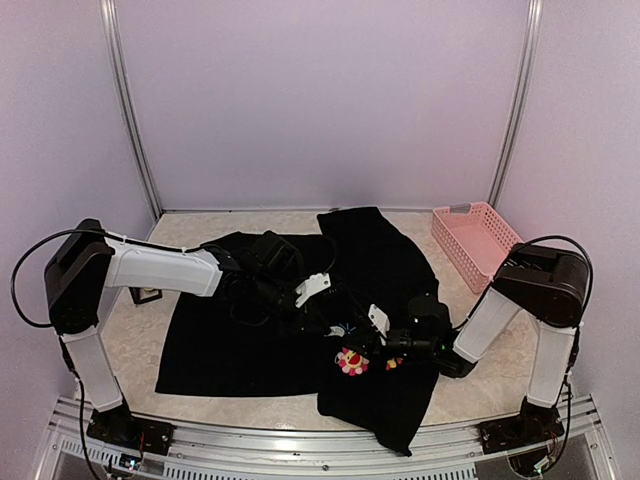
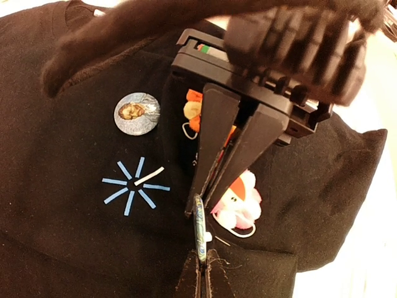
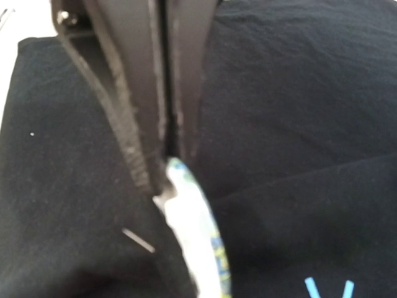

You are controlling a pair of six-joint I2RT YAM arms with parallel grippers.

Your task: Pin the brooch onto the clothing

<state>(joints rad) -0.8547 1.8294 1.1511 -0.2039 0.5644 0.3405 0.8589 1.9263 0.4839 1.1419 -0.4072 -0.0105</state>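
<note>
Left wrist view: the brooch [image 2: 199, 226] stands edge-on over the shirt [image 2: 74, 205], toward the table's [image 1: 130, 350] near edge. The closed left gripper [image 2: 201, 267] pinches it by one edge and the closed right gripper [image 2: 196, 210] by the opposite edge, likely steadying it for pinning. A pink flower badge [image 2: 239, 202] crowds just beside it.

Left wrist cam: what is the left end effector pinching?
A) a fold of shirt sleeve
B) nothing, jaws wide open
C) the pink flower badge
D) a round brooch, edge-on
D: the left end effector is shut on the rim of a round brooch that stands edge-on over the black shirt, and the right end effector is closed on the brooch's opposite edge.
</note>
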